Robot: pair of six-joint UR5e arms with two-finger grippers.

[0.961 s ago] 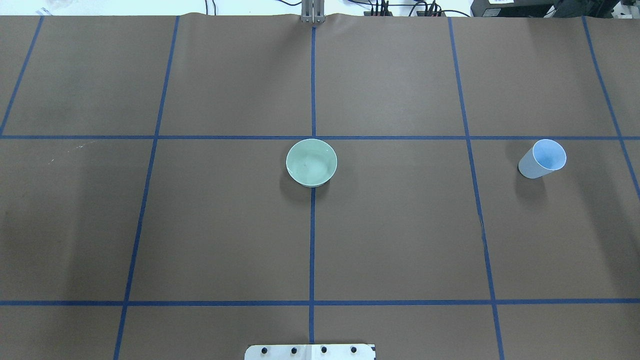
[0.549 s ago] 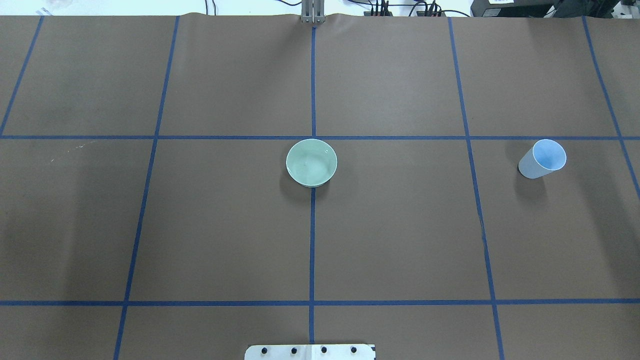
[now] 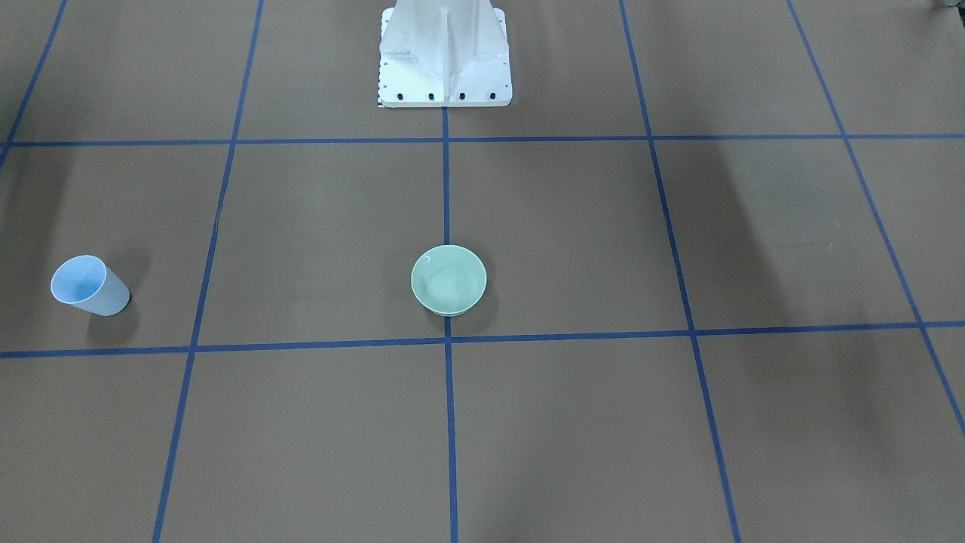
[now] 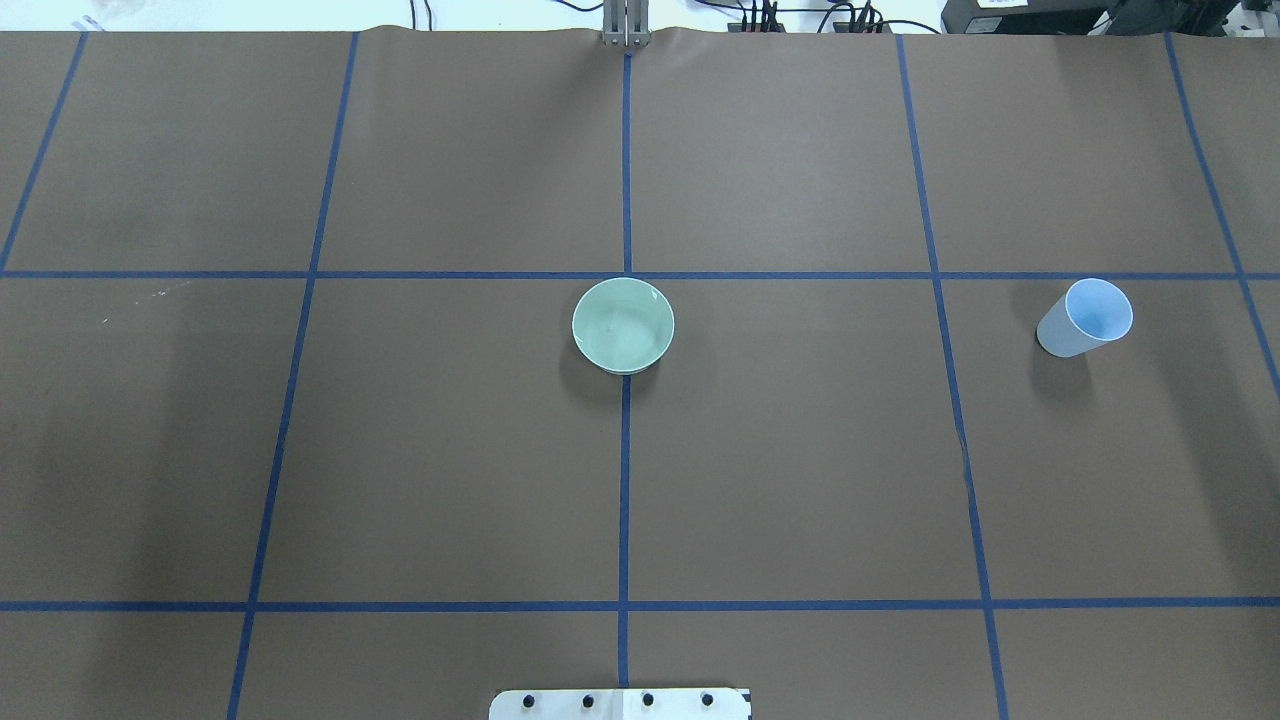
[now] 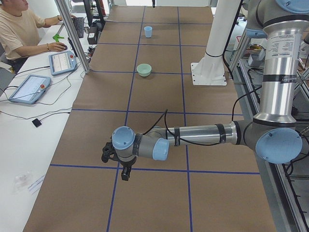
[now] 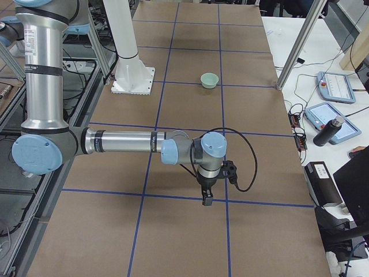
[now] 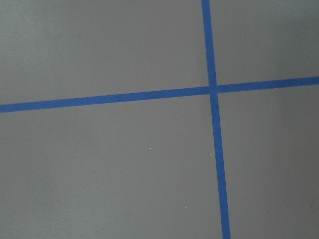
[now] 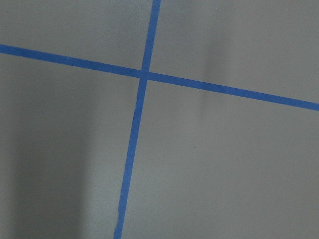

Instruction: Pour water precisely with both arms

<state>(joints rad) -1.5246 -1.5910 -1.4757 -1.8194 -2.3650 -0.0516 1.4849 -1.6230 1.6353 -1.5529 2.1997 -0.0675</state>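
A pale green bowl (image 4: 623, 325) (image 3: 448, 279) sits at the middle of the brown table on a blue tape line. A light-blue cup (image 4: 1085, 318) (image 3: 89, 285) stands upright far off on the robot's right side. I cannot tell whether either holds water. Both arms show only in the side views. The left arm (image 5: 203, 134) stretches low over the table's left end, its gripper (image 5: 124, 171) pointing down at a tape crossing. The right arm (image 6: 121, 141) does the same at the right end with its gripper (image 6: 206, 196). I cannot tell whether either gripper is open or shut. Both wrist views show only bare table and tape.
The white bolted pedestal (image 3: 445, 53) (image 4: 620, 704) stands at the robot's edge of the table. A person (image 5: 19, 29) sits at a side desk with control tablets (image 5: 60, 60). More tablets (image 6: 331, 86) and a black bottle (image 6: 328, 131) lie beside the table.
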